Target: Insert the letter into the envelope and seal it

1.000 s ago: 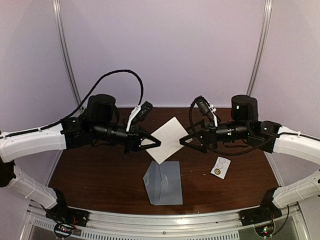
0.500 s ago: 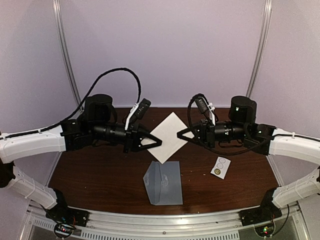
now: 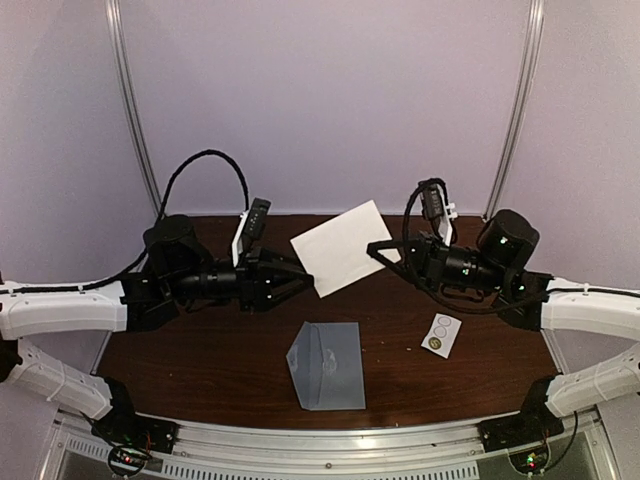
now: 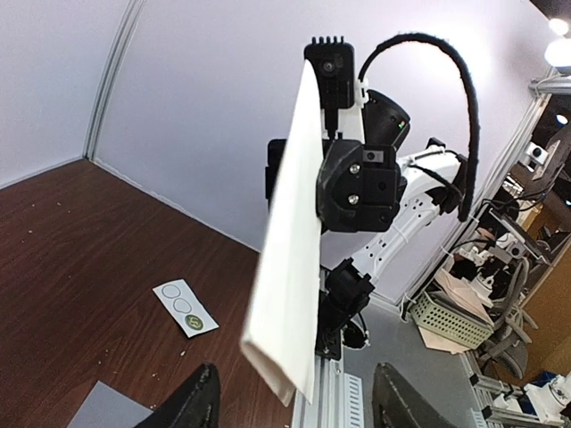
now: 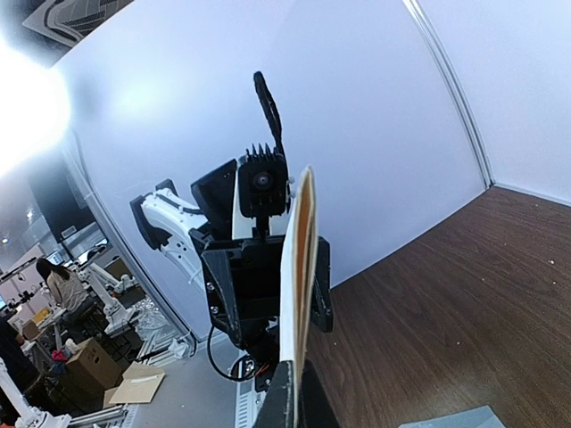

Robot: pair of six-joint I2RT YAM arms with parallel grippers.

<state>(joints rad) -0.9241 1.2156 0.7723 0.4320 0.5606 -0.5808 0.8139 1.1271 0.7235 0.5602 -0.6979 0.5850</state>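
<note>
The letter, a folded white sheet, hangs in the air above the back of the table. My right gripper is shut on its right edge; in the right wrist view the letter stands edge-on, pinched between my fingers. My left gripper is open at the letter's lower left corner. In the left wrist view the letter hangs between my spread fingers without touching either. The grey-blue envelope lies flat on the table near the front, below both grippers.
A small white sticker strip with circles lies on the brown table to the right of the envelope; the left wrist view shows the sticker strip too. White walls stand close behind the table.
My right gripper shut on the letter and my left gripper opened, letting it go. The letter rose and shifted right. My left gripper turned a little, almost in place.
</note>
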